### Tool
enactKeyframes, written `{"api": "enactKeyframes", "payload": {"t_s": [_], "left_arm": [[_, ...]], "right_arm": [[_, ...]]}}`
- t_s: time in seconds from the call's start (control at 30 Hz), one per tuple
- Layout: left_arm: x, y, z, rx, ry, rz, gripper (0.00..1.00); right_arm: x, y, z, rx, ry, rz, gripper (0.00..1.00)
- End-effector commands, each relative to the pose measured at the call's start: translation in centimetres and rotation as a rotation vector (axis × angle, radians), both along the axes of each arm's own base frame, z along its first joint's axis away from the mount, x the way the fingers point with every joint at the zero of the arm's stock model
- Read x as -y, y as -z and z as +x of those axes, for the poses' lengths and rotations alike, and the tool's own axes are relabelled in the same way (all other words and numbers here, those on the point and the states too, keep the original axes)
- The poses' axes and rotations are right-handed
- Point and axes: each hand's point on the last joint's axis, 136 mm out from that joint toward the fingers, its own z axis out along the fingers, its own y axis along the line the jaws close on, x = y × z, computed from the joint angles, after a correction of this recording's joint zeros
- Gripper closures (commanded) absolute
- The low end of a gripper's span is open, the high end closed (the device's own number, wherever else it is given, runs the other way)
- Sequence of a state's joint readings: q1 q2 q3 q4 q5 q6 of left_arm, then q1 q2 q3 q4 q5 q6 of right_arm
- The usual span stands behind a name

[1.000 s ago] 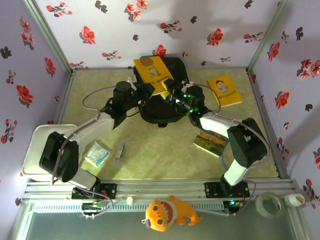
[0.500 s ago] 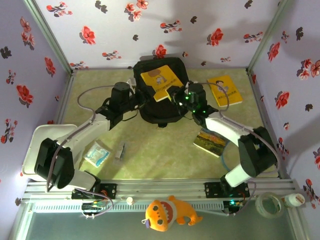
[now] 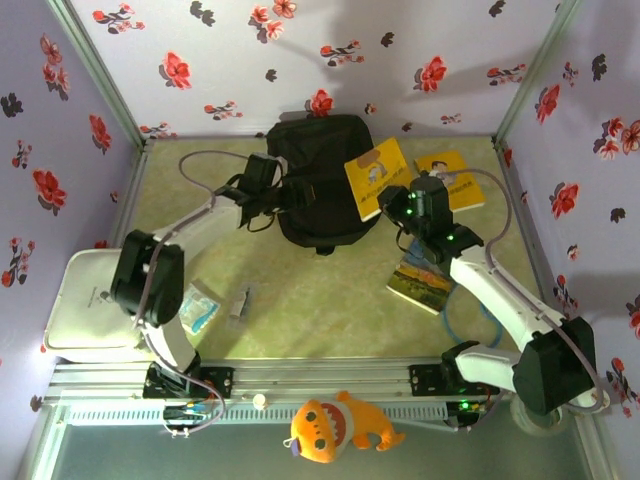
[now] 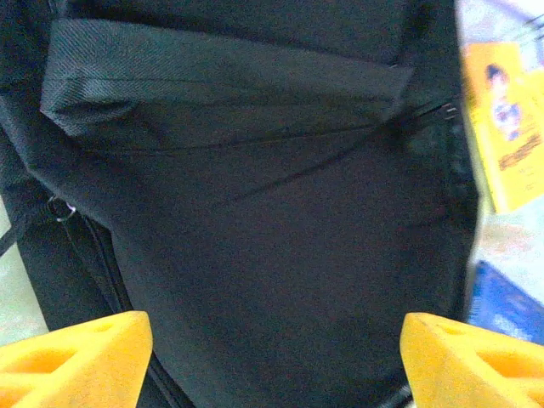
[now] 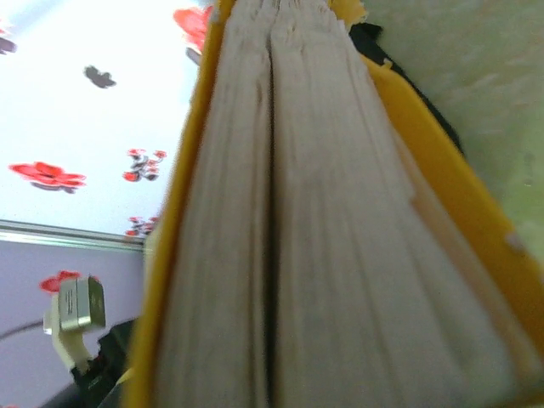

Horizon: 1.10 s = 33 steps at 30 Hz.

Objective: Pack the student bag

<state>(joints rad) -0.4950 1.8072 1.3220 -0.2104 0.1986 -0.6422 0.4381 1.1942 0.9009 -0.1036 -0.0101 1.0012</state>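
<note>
Top external: the yellow book (image 3: 375,178) has been pulled off the top of the student bag (image 3: 315,175). It is now held tilted at the bag's right edge, just left of the right claw (image 3: 402,205), which is clamped on it. The left claw (image 3: 282,190) has been released, with the bag directly ahead of it.

Left wrist: the left claw (image 4: 272,353) is spread wide and nothing is gripped. Bag fabric (image 4: 255,212) lies ahead.

Right wrist: the book's page edges (image 5: 323,255) are seen close ahead, and the fingers are probably hidden behind them.

The book is judged not yet packed, and the bag is no longer held open.
</note>
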Motion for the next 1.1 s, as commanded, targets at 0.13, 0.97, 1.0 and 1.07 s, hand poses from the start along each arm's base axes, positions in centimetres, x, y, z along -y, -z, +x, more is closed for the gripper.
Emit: {"api": "enactKeyframes", "payload": {"t_s": [0.13,0.97,1.0,1.07], "left_arm": [[1.8,5.1,1.8,-0.118,0.067,0.038,0.29],[1.5,1.4,-7.4,0.02,0.434,0.317,0.33],[1.7,1.3,-7.8,0.046,0.492,0.347,0.33],[2.1,1.2,-8.4,0.093,0.595,0.383,0.33]], "right_arm": [[0.4,2.4,-0.2,-0.057,-0.023,-0.068,0.93],[3.1,3.8,0.6,-0.125,-0.082,-0.126,0.92],[3.4,3.5,0.5,-0.12,-0.078,-0.134,0.92],[4.3,3.3,0.1,-0.12,-0.063,-0.145,0.92]]}}
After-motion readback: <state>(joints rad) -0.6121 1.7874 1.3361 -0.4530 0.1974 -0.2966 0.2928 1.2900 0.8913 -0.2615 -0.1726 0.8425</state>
